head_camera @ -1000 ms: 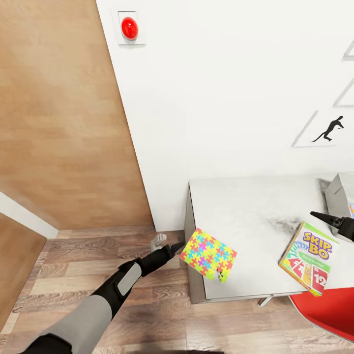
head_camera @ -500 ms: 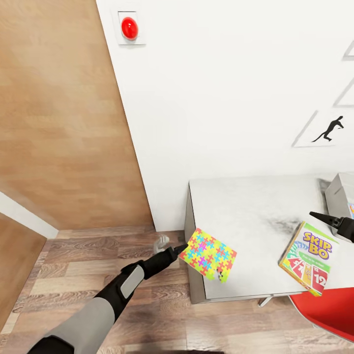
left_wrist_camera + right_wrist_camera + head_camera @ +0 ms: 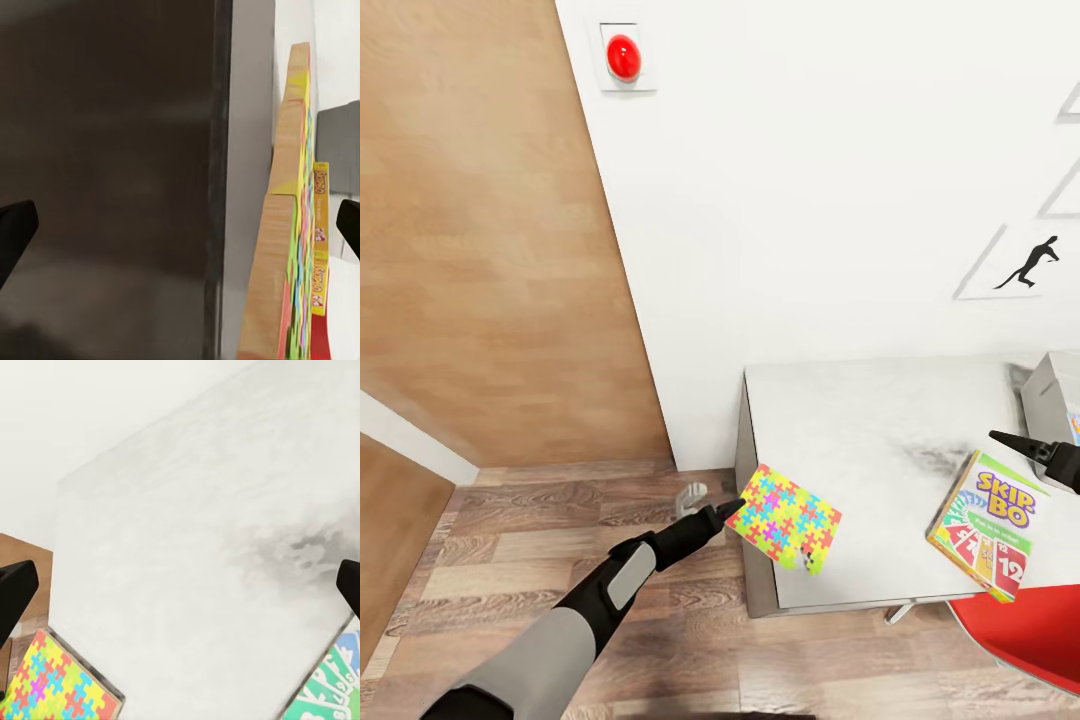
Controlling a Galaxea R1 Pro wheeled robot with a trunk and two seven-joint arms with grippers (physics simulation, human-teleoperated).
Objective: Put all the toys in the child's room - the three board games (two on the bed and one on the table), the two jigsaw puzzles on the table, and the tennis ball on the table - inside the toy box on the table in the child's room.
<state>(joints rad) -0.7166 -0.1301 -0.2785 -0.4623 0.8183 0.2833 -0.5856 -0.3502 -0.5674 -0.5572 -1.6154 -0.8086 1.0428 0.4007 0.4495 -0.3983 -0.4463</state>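
1. My left arm (image 3: 575, 620), with matte grey and black shells, runs from 7 o'clock in the head view toward centre.
2. My left gripper (image 3: 728, 506) sits at the near left corner of the table (image 3: 860, 430). In the left wrist view both black fingertips (image 3: 13, 238) stand far apart at the frame edges: jaws wide open, gripping nothing. One tip is at the edge of the jigsaw puzzle (image 3: 784, 517); I cannot tell whether it touches.
3. The jigsaw puzzle is a flat rectangular box with a multicolour interlocking print and brown cardboard sides, overhanging the table's near left corner.
4. The table top is pale, mottled grey-white, with dark grey edging.
5. The Skip-Bo box (image 3: 988, 523), of glossy green, yellow and red card, lies at 4 o'clock near the table's front edge.
6. My right gripper (image 3: 1032, 450) hovers just beyond the Skip-Bo box, its jaws wide open and empty.
7. The toy box (image 3: 1052, 400), light grey with sloped walls, stands at 3 o'clock on the table.
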